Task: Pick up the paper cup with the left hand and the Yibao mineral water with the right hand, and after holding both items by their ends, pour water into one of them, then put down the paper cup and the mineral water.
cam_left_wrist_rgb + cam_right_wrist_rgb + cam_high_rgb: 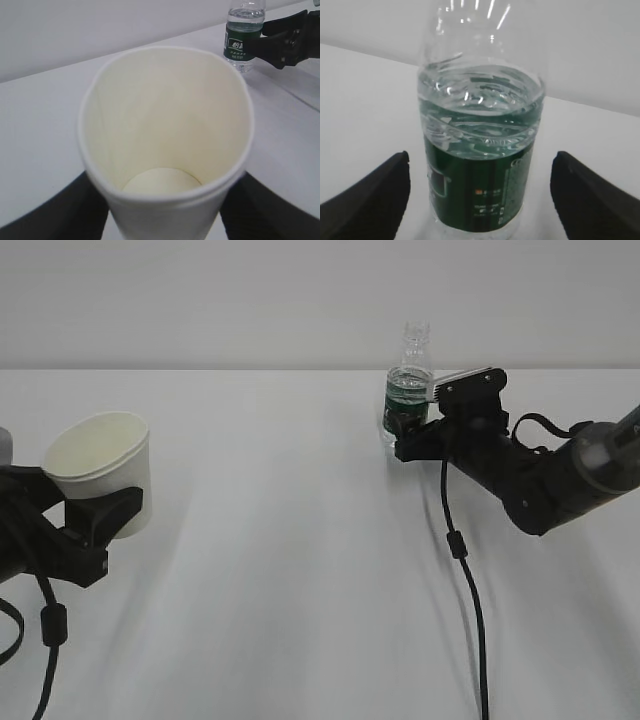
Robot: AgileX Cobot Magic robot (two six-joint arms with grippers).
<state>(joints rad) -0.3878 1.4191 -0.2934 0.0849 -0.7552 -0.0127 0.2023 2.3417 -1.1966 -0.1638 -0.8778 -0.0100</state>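
Observation:
The white paper cup [105,465] is at the left, tilted, its cream inside empty in the left wrist view [165,125]. My left gripper [100,525] is shut on the cup's lower part, with a black finger on each side [55,215]. The Yibao mineral water [408,390] stands upright on the table at the back right, with a green label, no cap and water up to the shoulder [480,150]. My right gripper [412,435] is open with the bottle between its fingers [367,200], with a gap on each side. The bottle also shows far off in the left wrist view [243,35].
The white table [300,590] runs back to a pale wall. A black cable [465,570] hangs from the right arm down to the front edge. Another cable [50,640] hangs below the left arm.

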